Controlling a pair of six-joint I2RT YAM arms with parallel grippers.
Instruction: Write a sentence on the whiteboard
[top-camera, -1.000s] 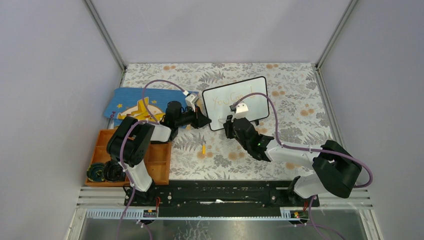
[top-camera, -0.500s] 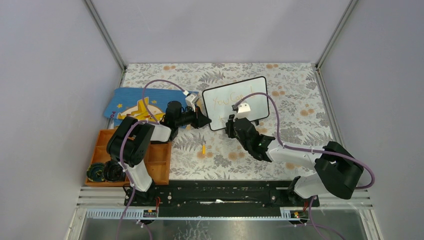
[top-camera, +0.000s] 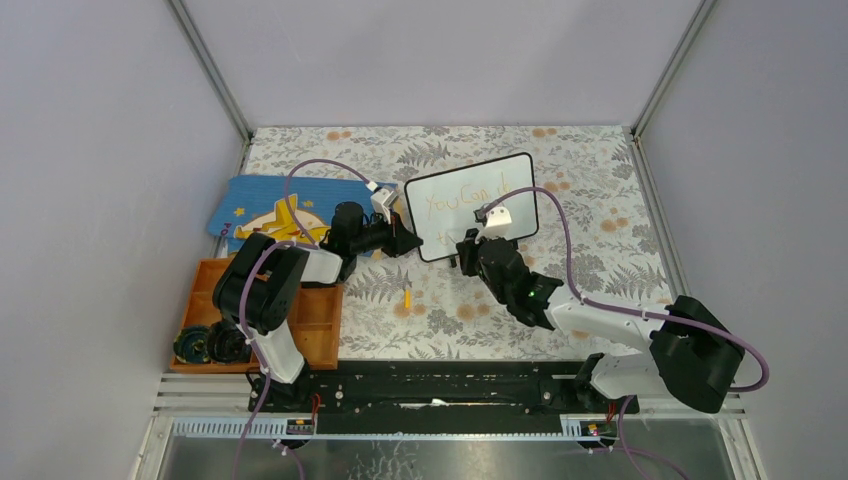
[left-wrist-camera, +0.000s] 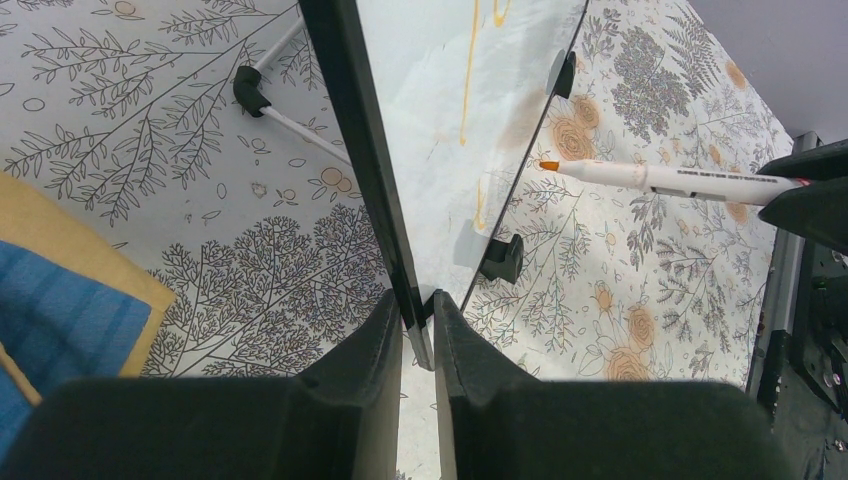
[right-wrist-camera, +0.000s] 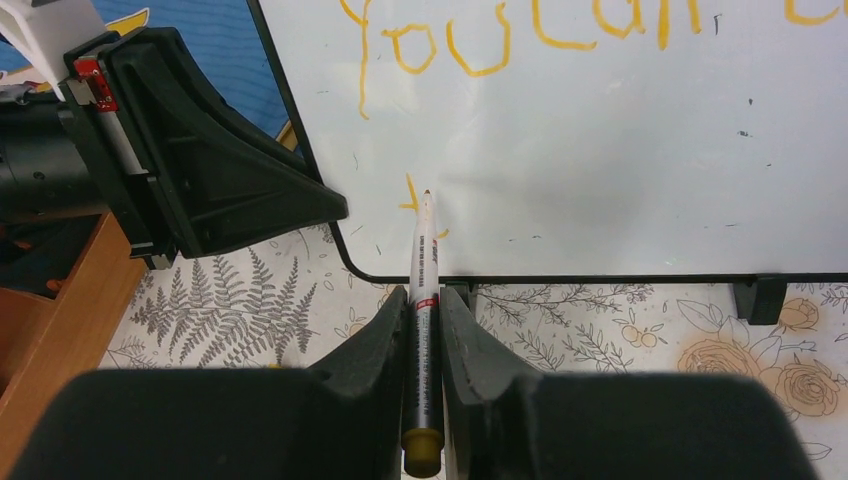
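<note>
The whiteboard (top-camera: 470, 205) stands upright on the floral table, with orange writing "You Can" (right-wrist-camera: 450, 45) along its top line. My left gripper (left-wrist-camera: 418, 320) is shut on the board's lower left black frame (left-wrist-camera: 350, 120) and holds it. My right gripper (right-wrist-camera: 425, 320) is shut on a white marker (right-wrist-camera: 425, 260) with a yellow end. The marker's tip is held clear of the board's lower left, beside a small orange stroke (right-wrist-camera: 408, 197). The marker also shows in the left wrist view (left-wrist-camera: 660, 178). In the top view the right gripper (top-camera: 468, 250) is just in front of the board.
A blue star-patterned book (top-camera: 265, 210) lies left of the board. An orange-brown tray (top-camera: 315, 320) sits at the near left, with dark round items (top-camera: 205, 345) inside it. A small orange marker cap (top-camera: 407, 298) lies on the table between the arms.
My right wrist and arm have shifted to the right in front of the board, uncovering more of the top line of writing. The left arm and the board have not moved.
</note>
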